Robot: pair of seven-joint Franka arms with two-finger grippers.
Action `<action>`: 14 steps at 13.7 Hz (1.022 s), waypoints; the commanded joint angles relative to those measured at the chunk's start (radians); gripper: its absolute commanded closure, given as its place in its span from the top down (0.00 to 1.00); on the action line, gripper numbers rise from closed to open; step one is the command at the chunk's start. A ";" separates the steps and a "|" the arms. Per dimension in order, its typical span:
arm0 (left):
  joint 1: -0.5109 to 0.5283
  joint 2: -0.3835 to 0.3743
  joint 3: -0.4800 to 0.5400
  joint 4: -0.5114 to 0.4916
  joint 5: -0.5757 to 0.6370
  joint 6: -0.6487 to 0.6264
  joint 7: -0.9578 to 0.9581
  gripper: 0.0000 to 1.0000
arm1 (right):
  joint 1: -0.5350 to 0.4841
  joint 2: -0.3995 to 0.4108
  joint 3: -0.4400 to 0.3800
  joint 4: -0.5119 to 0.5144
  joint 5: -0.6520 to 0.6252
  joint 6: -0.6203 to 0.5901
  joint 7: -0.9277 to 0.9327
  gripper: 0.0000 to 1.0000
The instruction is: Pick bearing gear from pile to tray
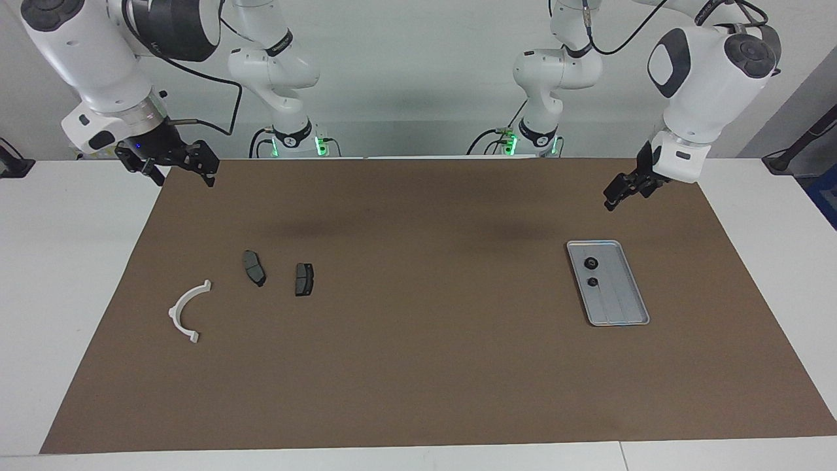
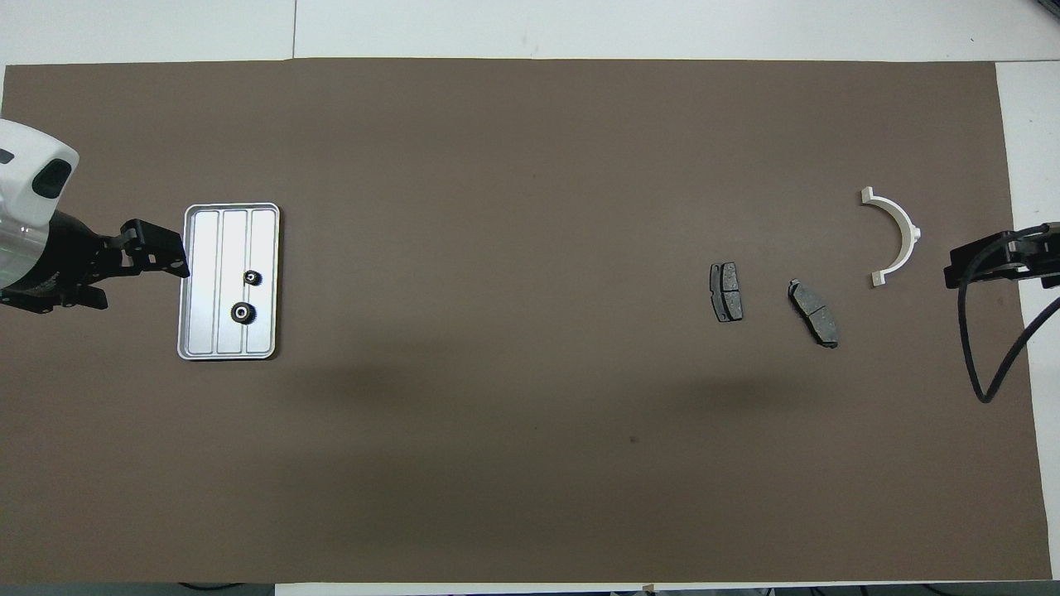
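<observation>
Facing view, left to right. Right gripper (image 1: 178, 171) at upper left of the frame, raised over the mat's (image 1: 418, 366) corner; fingers spread, nothing between them. Below it, at left centre, the remaining pile: white semicircular bracket (image 1: 186, 313) lowest and nearest the frame's left edge, then two dark brake-pad plates, first plate (image 1: 254, 267) and second plate (image 1: 304, 279), side by side, apart from each other and from the bracket. At right centre the tray (image 1: 624, 314) lies flat on the mat with two small black bearing gears in its upper half: upper gear (image 1: 590, 263) and lower gear (image 1: 593, 282), close but not touching. Left gripper (image 1: 620, 193) hangs at upper right, above the tray in the frame and clear of it; whether its fingers are apart or together cannot be told here.

Overhead view, left to right. Left gripper (image 2: 170, 255) at left edge, its tip just beside the tray's (image 2: 203, 281) rim in this view; finger state again not readable. The tray's lengthwise ridges show plainly here, and both gears, (image 2: 252, 277) and (image 2: 242, 311), sit in the lanes toward frame centre. Plates (image 2: 725, 291), (image 2: 813, 313) and bracket (image 2: 896, 235) at right; right gripper (image 2: 990, 258) at the right edge shows only as a dark body with a cable loop.
</observation>
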 commanded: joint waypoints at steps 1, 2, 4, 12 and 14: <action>-0.010 0.017 0.010 0.026 -0.018 -0.003 0.012 1.00 | -0.020 -0.018 0.014 -0.027 -0.014 0.024 -0.021 1.00; -0.010 0.015 0.003 0.026 -0.018 -0.004 0.012 1.00 | -0.020 -0.019 0.015 -0.027 -0.014 0.024 -0.021 1.00; -0.006 0.014 0.004 0.028 -0.018 -0.007 0.012 1.00 | -0.020 -0.018 0.015 -0.027 -0.014 0.025 -0.021 1.00; -0.005 0.021 0.010 0.134 -0.013 -0.075 0.015 1.00 | -0.020 -0.018 0.014 -0.035 -0.014 0.042 -0.019 1.00; -0.005 0.021 0.009 0.132 -0.012 -0.072 0.015 1.00 | -0.020 -0.018 0.014 -0.036 -0.013 0.044 -0.016 1.00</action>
